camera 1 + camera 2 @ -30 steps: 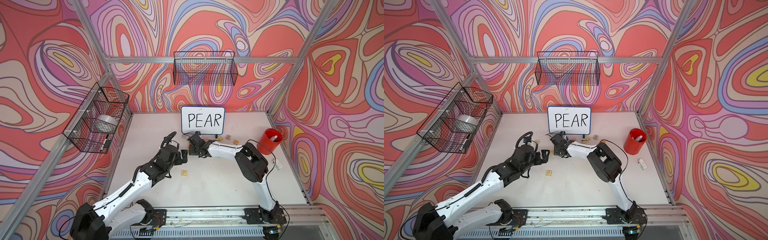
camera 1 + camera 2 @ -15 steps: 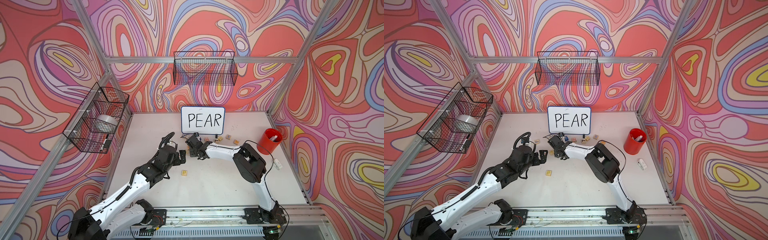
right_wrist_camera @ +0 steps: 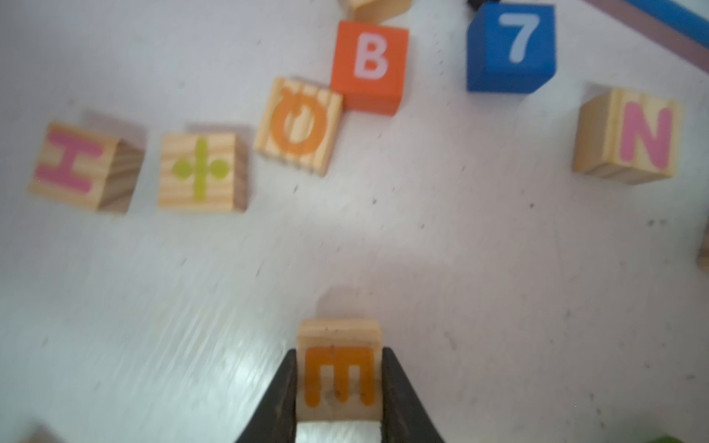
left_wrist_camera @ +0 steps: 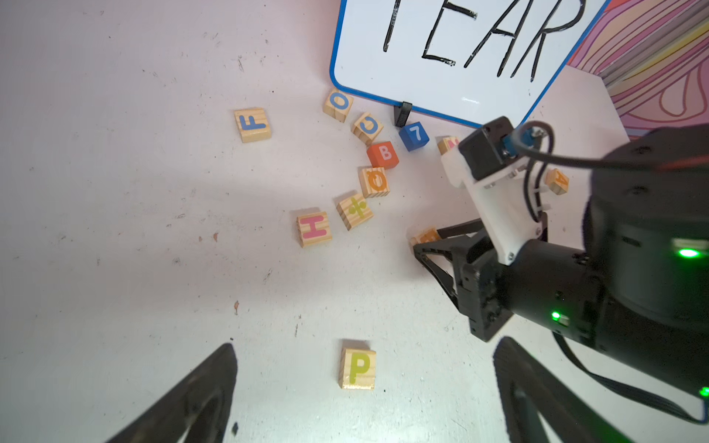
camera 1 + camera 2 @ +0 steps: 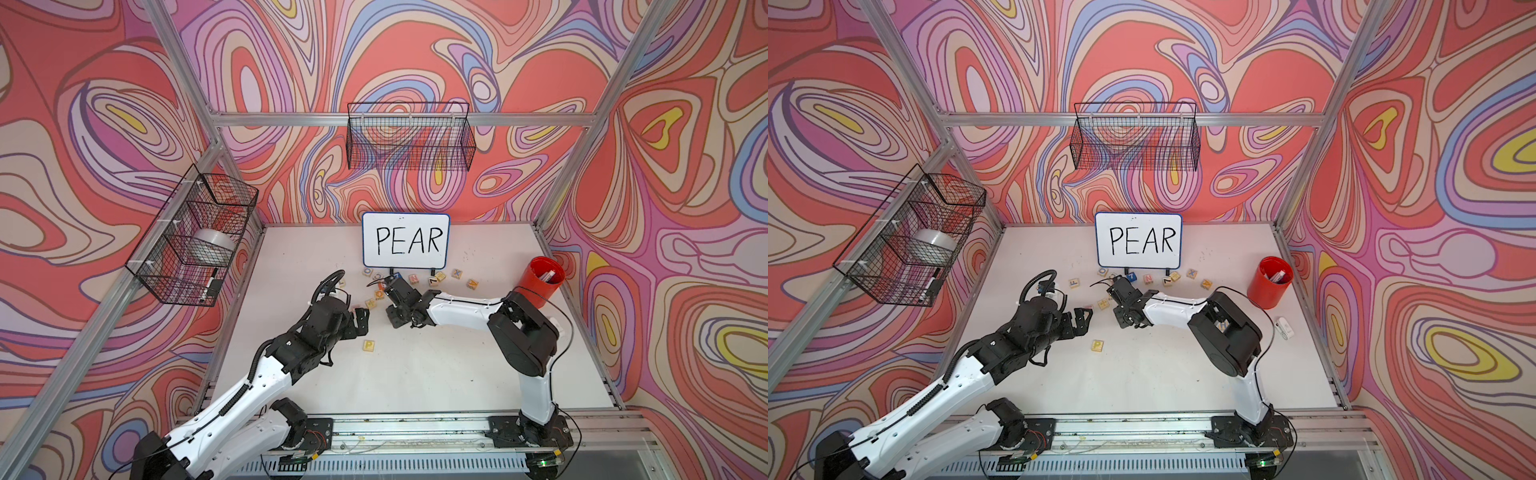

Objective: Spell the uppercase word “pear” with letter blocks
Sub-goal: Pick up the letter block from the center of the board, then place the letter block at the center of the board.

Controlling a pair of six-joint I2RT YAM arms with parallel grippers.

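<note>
My right gripper (image 3: 339, 349) is shut on the pale-wood orange E block (image 3: 339, 376), with one black finger on each side of it. It holds the block low over the table in front of the whiteboard, in both top views (image 5: 392, 319) (image 5: 1123, 320). The yellow P block (image 5: 368, 345) (image 4: 357, 369) lies alone on the table nearer the front. My left gripper (image 4: 364, 345) hangs open above it with its fingers wide on either side; in a top view the left gripper (image 5: 361, 320) faces the right one. An orange A block (image 5: 472, 284) lies far right in the row.
The "PEAR" whiteboard (image 5: 406, 240) stands at the back. Loose blocks lie before it: F (image 4: 252, 124), H (image 4: 314, 229), an orange B cube (image 4: 383, 154), a blue 7 cube (image 4: 413, 135), N (image 3: 633, 136). A red cup (image 5: 544, 280) stands at the right, and wire baskets hang on the walls.
The right gripper's jaws have closed onto the E block. The left arm has drawn back slightly towards the front.
</note>
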